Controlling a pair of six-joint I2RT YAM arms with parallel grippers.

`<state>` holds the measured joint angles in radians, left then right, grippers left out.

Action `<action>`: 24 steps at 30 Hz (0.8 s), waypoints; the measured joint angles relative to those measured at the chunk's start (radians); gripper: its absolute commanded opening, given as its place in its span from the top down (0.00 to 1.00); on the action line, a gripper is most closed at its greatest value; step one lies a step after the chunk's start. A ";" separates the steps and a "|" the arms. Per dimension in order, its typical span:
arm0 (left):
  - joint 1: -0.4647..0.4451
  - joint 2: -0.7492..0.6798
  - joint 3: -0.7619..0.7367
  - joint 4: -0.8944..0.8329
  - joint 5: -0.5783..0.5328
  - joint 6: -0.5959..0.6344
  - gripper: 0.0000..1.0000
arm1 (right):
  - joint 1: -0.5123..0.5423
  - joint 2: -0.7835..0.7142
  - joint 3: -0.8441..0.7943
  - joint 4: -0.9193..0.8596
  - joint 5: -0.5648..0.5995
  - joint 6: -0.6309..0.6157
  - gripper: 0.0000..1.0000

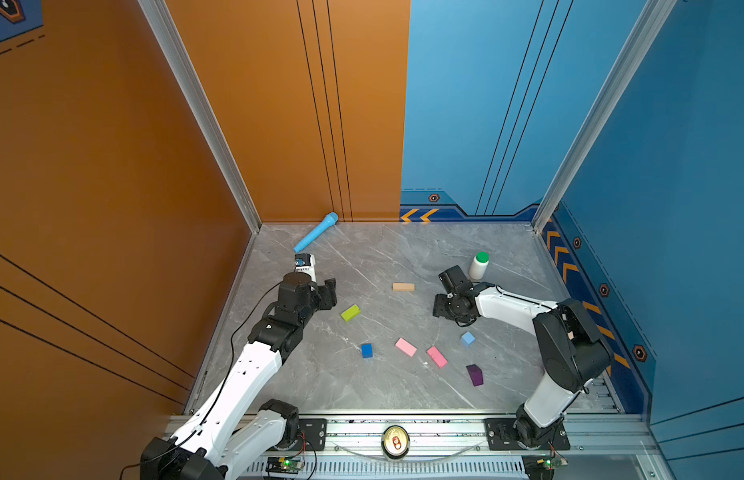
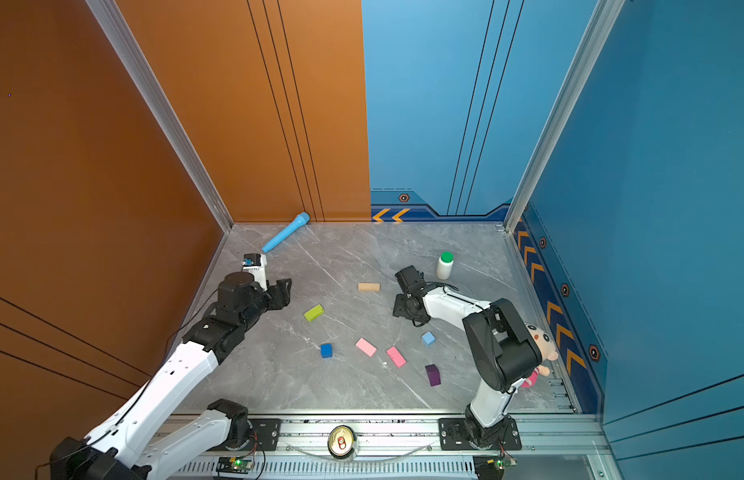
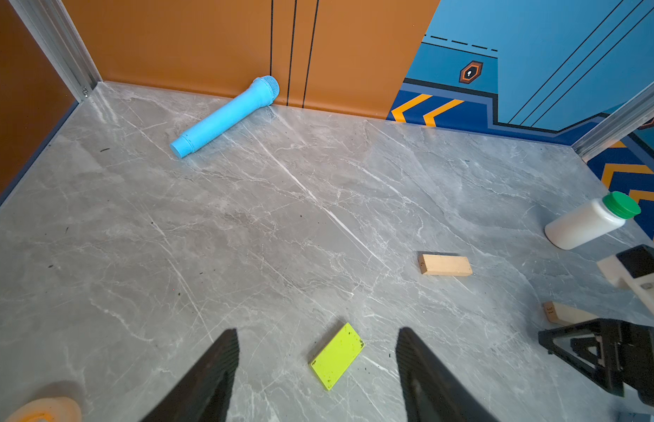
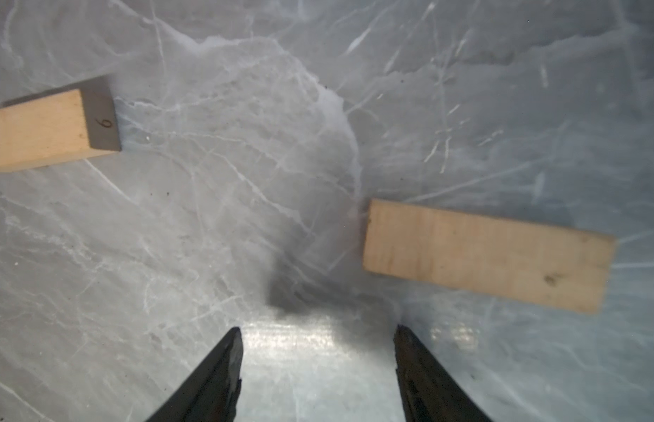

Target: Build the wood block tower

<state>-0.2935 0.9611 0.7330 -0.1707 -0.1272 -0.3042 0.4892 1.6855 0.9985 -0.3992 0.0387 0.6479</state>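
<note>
Since nothing is stacked, the left gripper (image 1: pixel 329 293) and right gripper (image 4: pixel 318 330) are hovering wide-jawed, empty, the green block (image 1: pixel 350 312) at the left's four o'clock.

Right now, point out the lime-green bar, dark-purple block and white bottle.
lime-green bar (image 1: pixel 350 311), in a top view, top face.
dark-purple block (image 1: pixel 475 377), in a top view, side face.
white bottle (image 1: pixel 478 269), in a top view, body.

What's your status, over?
Both open, empty: left tool near lime-green bar, right tool near tan bar. Nothing stacked yet. Upright white bottle close by right tool, not blocking.
</note>
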 measured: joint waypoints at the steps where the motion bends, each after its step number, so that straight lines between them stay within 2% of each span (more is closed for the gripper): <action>1: 0.000 0.000 0.000 0.000 0.000 0.000 0.30 | 0.005 -0.022 0.000 -0.014 0.013 0.000 0.32; 8: 0.000 0.000 0.000 0.000 0.000 0.000 0.30 | 0.008 -0.155 0.002 -0.084 0.138 -0.002 0.21; 15: 0.000 0.000 0.000 0.000 0.000 0.000 0.30 | -0.042 -0.151 0.004 -0.124 0.196 -0.019 0.11; 18: 0.001 0.005 0.000 0.000 0.000 0.000 0.30 | -0.066 -0.142 0.009 -0.129 0.203 -0.026 0.00; 24: 0.001 0.012 0.000 0.000 0.001 0.000 0.30 | -0.099 -0.115 0.010 -0.132 0.203 -0.043 0.00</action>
<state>-0.2924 0.9730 0.7330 -0.1711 -0.1265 -0.3038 0.3904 1.5707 1.0080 -0.5308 0.2417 0.6048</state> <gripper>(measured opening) 0.702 0.998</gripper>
